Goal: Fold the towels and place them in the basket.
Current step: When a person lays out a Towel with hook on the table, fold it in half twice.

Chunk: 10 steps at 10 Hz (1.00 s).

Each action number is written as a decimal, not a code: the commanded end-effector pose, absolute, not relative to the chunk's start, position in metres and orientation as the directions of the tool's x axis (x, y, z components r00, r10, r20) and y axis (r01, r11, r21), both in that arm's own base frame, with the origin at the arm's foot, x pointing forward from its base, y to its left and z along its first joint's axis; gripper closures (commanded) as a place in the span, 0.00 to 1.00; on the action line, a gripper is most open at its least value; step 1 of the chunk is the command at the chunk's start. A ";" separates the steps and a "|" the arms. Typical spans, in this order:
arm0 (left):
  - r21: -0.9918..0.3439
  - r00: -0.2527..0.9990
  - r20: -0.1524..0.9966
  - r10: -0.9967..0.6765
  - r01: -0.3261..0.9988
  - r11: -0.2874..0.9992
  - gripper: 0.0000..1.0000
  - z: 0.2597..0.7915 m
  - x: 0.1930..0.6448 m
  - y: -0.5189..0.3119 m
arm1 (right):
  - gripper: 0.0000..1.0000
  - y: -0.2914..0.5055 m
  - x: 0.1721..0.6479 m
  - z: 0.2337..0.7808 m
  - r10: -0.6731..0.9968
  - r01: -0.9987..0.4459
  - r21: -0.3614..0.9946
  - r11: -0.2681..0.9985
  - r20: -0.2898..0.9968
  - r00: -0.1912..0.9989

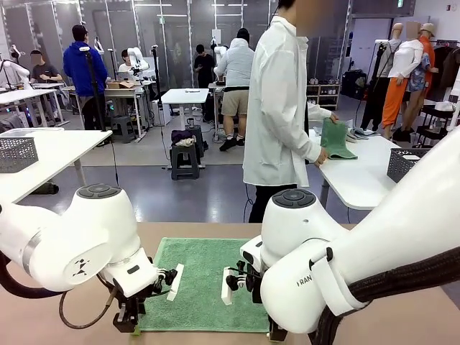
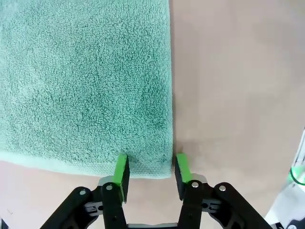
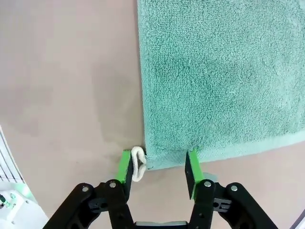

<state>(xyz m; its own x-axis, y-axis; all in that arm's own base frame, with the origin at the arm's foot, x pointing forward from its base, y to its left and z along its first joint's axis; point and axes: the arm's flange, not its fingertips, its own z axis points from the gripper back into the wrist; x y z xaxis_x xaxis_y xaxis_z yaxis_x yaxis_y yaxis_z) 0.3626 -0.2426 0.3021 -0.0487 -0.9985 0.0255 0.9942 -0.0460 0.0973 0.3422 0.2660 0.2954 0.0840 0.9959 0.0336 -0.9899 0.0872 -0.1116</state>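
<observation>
A sea-green towel (image 1: 205,284) lies flat on the tan table (image 1: 402,316) between my two arms. My left gripper (image 1: 129,321) is down at its near left corner. In the left wrist view, the left gripper (image 2: 150,164) stands open and straddles the corner of the towel (image 2: 86,81), with one pad on the cloth and the other just off its edge. My right gripper (image 3: 158,162) is open too, straddling the near right corner of the towel (image 3: 219,71) beside a small white loop (image 3: 138,162). A dark grey mesh basket (image 1: 406,164) stands on the white table at far right.
A person in a long white coat (image 1: 277,108) stands past the table's far edge, turned to the white table with a hand on a green cloth (image 1: 336,140). Another mesh basket (image 1: 16,153) sits on the white table at left. Bare tabletop flanks the towel.
</observation>
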 end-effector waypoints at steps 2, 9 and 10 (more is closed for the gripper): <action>0.086 -0.044 0.026 -0.999 0.995 -0.041 0.68 0.306 0.367 -0.245 | 0.63 0.262 0.347 0.299 0.997 -0.994 -0.085 0.069 0.048 0.065; 0.045 -0.028 0.016 -0.999 0.999 -0.028 0.72 0.307 0.366 -0.246 | 0.63 0.263 0.346 0.296 0.997 -0.995 -0.061 0.075 0.040 0.073; 0.050 -0.029 0.016 -0.999 0.998 -0.028 0.72 0.307 0.366 -0.246 | 0.63 0.264 0.346 0.297 0.997 -0.996 -0.061 0.072 0.040 0.070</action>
<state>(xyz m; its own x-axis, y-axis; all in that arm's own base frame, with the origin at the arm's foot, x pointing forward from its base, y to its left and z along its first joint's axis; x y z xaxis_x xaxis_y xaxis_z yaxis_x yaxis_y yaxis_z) 0.3630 -0.2425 0.3020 -0.0412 -0.9990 0.0155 0.9966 -0.0400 0.0719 0.3425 0.2649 0.2944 0.0853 0.9957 0.0356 -0.9922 0.0882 -0.0886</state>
